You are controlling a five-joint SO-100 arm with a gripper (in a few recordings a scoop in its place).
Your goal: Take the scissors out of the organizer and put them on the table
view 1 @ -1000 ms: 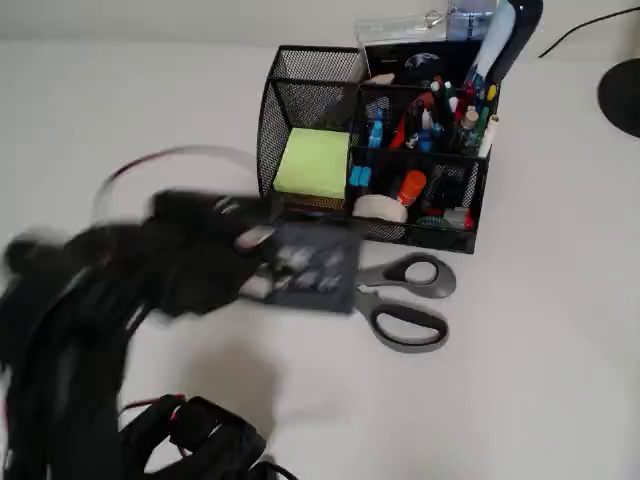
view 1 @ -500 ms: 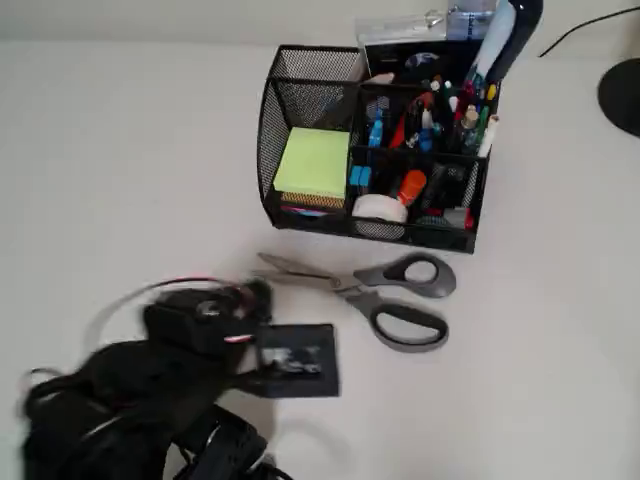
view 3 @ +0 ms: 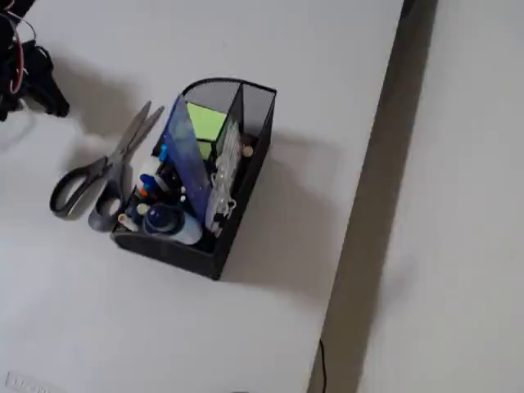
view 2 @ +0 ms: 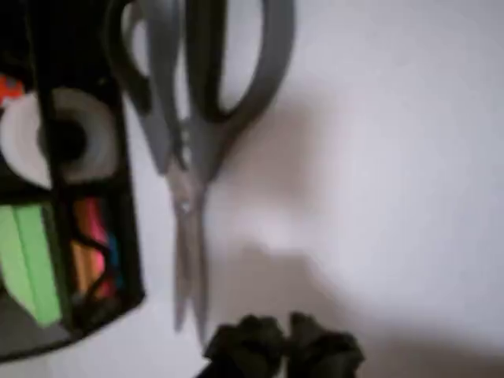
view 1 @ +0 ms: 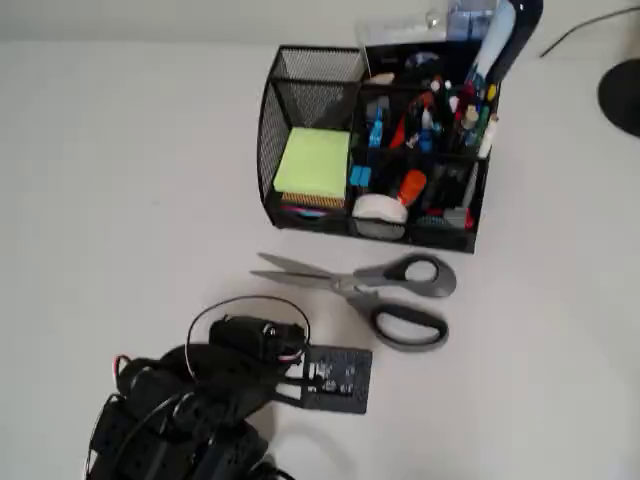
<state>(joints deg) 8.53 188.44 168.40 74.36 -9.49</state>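
The scissors [view 1: 352,284] lie flat on the white table [view 1: 120,150], just in front of the black mesh organizer [view 1: 268,120], blades to the left and grey handles to the right. They also lie beside the organizer [view 3: 241,201] in the fixed view, scissors [view 3: 105,170] free of any grip. In the wrist view the scissors [view 2: 189,150] point blade-down toward my gripper [view 2: 283,346], whose dark fingertips sit together with nothing between them. My gripper [view 3: 45,86] is at the top left of the fixed view, apart from the scissors. My arm [view 1: 240,350] is folded at the lower left of the overhead view.
The organizer holds yellow-green sticky notes [view 1: 313,163], a tape roll [view 1: 380,207] and several pens. A dark round object [view 1: 625,95] sits at the right edge. The table's edge [view 3: 385,164] runs down the right of the fixed view. Open tabletop lies left of the organizer.
My arm has drawn back down, away from the scissors. The scissors stay where they lay on the table.
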